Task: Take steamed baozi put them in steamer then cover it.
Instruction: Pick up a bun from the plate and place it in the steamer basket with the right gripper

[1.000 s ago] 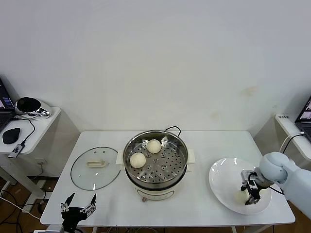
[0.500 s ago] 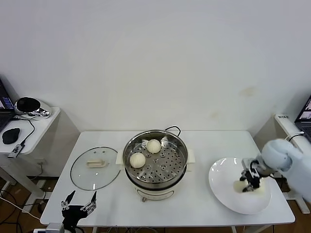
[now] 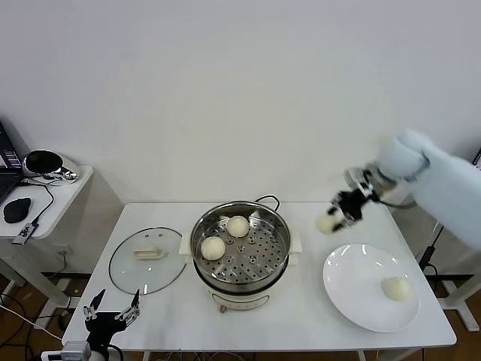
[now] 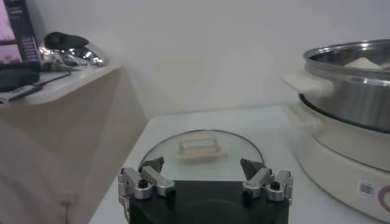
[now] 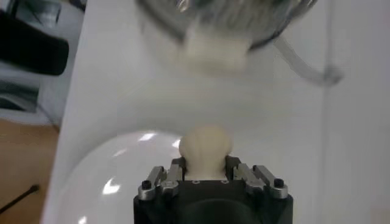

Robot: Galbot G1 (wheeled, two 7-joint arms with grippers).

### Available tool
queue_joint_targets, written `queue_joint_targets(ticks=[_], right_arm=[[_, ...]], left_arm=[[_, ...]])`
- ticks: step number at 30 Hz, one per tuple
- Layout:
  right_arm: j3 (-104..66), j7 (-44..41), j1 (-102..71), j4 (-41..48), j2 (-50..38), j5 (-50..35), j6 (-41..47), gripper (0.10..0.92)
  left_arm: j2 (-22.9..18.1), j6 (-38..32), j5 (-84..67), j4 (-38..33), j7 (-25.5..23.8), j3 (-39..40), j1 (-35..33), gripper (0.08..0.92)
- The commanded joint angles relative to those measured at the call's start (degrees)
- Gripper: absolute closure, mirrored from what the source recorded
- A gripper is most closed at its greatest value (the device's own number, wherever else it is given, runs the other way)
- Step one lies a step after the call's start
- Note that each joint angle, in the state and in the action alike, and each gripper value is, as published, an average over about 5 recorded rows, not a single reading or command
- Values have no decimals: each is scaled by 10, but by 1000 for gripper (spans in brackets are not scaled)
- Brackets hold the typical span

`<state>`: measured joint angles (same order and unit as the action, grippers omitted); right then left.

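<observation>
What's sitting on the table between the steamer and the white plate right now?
Nothing: in the head view, only bare tabletop separates the steamer from the white plate. The right pincer carries a baozi above that gap.

Right pincer (image 5: 205, 173) clamped on a steamed baozi (image 5: 205, 148)

Beneath it lie the white bench (image 5: 122, 91) and a white plate's curved rim (image 5: 103, 176); beyond, blurred, are the steamer (image 5: 222, 15), its cream side handle (image 5: 214, 50) and a cord (image 5: 301, 61).

white table (image 3: 316, 331): steamer (image 3: 240, 259), cover (image 3: 147, 260), plate (image 3: 361, 297)
</observation>
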<state>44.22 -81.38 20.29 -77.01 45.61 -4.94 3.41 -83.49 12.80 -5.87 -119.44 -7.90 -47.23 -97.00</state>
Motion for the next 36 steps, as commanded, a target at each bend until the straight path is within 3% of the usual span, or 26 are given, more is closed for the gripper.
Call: queue_joint_targets(ticks=[1, 7, 16, 25, 36], right_arm=[[75, -33, 120, 83, 161, -63, -217, 601], [76, -21, 67, 41, 215, 66, -325, 601], [103, -1, 13, -3, 257, 155, -406, 600], [105, 28, -12, -39, 265, 219, -433, 596], [118, 27, -39, -65, 257, 226, -411, 594]], left_arm=[[-1, 0, 0, -2, 1, -3, -1, 177], [-8, -1, -1, -5, 3, -6, 0, 177], [-13, -1, -4, -9, 4, -6, 1, 177], [-14, -2, -6, -3, 4, -5, 5, 177], [-15, -3, -6, -3, 4, -2, 4, 177]])
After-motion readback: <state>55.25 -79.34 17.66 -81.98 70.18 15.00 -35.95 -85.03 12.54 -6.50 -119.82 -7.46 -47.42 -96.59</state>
